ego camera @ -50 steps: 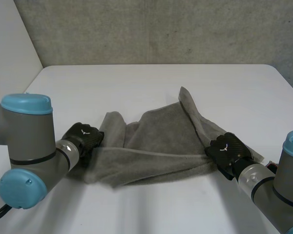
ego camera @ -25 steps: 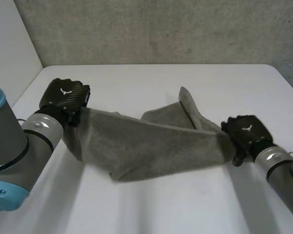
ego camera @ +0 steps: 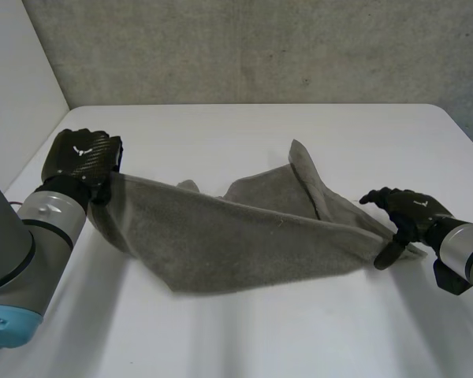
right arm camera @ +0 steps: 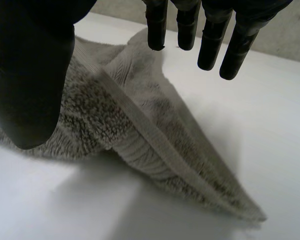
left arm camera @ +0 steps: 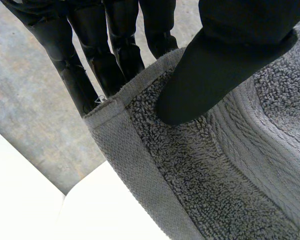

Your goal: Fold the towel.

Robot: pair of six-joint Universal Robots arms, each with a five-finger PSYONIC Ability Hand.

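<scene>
Grey terry towel (ego camera: 244, 240) sags rumpled across the counter (ego camera: 221, 130), nine to three o'clock. Your left hand (ego camera: 80, 155) pinches its nine o'clock corner aloft. Your right hand (ego camera: 408, 208) is spread, gripping nothing. I judge no fold is made yet.

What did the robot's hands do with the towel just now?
The left hand swung up and outward, lifting its towel corner, still pinched. The right hand slid outward and opened, letting its end go. The towel's far point stayed on the table.
</scene>
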